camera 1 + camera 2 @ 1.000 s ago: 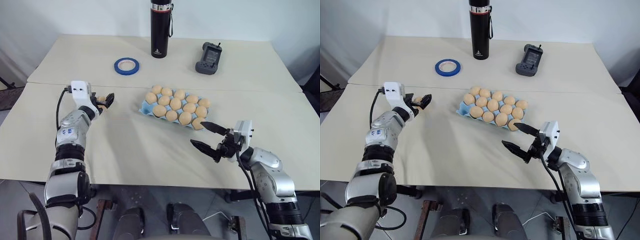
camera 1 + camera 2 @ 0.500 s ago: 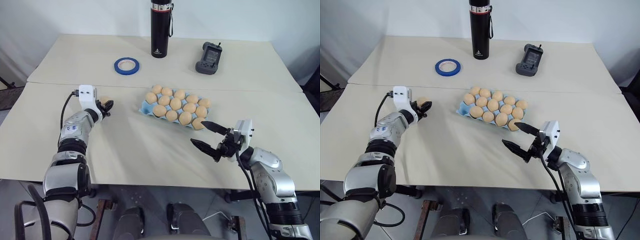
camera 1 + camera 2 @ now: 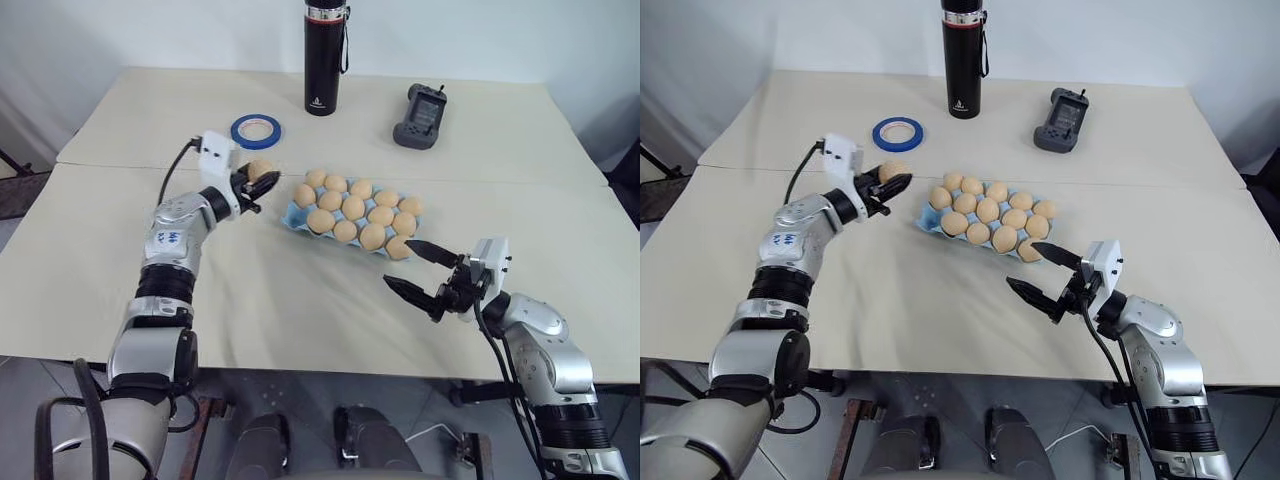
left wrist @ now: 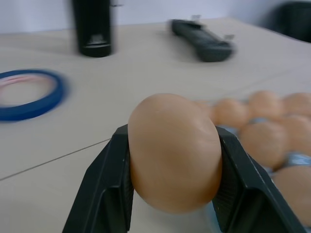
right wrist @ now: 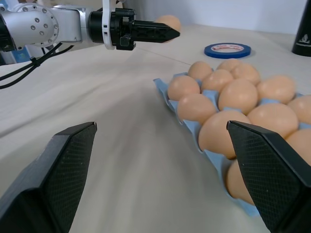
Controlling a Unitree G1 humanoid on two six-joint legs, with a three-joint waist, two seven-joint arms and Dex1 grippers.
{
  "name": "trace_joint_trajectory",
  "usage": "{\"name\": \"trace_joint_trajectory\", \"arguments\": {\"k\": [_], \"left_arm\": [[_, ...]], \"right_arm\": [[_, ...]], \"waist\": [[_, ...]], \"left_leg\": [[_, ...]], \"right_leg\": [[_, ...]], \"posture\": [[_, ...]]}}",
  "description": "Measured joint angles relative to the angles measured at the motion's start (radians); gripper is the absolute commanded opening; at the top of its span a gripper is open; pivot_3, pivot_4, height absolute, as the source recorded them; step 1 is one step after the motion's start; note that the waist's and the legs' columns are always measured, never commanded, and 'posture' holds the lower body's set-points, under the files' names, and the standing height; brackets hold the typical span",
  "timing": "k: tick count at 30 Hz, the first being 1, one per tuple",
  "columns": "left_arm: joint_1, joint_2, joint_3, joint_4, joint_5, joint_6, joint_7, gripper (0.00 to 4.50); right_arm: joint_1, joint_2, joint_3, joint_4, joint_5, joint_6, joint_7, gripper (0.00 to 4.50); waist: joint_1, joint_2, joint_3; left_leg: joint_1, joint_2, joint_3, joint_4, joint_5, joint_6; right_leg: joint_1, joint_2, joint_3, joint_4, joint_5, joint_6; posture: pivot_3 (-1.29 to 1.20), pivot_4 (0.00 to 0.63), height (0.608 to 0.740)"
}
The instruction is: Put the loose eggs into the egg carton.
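The left gripper (image 3: 258, 180) has its fingers clamped on one egg (image 4: 174, 151), held above the table (image 3: 300, 300) just beside the egg carton (image 3: 292, 216). The right gripper (image 3: 418, 270) hangs near the carton's other end, fingers wide apart, holding nothing. Eggs hide most of the carton's cups.

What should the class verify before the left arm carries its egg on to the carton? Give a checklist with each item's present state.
1. Egg gripped: ok. The left jaws are shut on the egg, one finger on each side.
2. Free cup: ok. The egg carton shows bare blue at its corner nearest the held egg.
3. Path clear: ok. The tape ring lies apart, farther back.
4. Right jaws out of the way: ok. They are open, by the carton's far end.
5. Egg uncracked: cannot tell.
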Motion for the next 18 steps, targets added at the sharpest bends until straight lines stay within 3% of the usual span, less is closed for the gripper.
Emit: {"name": "trace_joint_trajectory", "arguments": {"k": [8,16,18], "left_arm": [[0.015,-0.024,-0.059,-0.006,0.013,0.040,-0.054,1.70],[0.013,-0.028,-0.070,0.037,0.028,0.037,-0.044,4.31],[0.012,-0.032,-0.070,0.037,0.028,0.036,-0.044,4.48]], "right_arm": [[0.029,0.000,-0.011,-0.004,0.000,-0.016,-0.015,4.50],[0.049,0.000,-0.019,-0.015,-0.001,-0.023,-0.030,4.50],[0.049,0.000,-0.019,-0.015,-0.001,-0.023,-0.032,4.50]], "waist": [[0.001,0.000,0.000],[0.002,0.000,0.000],[0.002,0.000,0.000]], "left_leg": [[0.000,0.000,0.000,0.001,0.001,0.000],[0.000,0.000,0.000,0.001,0.001,0.000],[-0.001,0.000,0.000,0.001,0.001,0.000]], "right_leg": [[0.000,0.000,0.001,0.001,0.000,0.000],[0.000,0.000,0.000,0.000,0.000,0.000],[0.000,0.000,0.000,0.000,0.000,0.000]], "posture": [[0.00,0.150,0.740],[0.00,0.150,0.740],[0.00,0.150,0.740]]}}
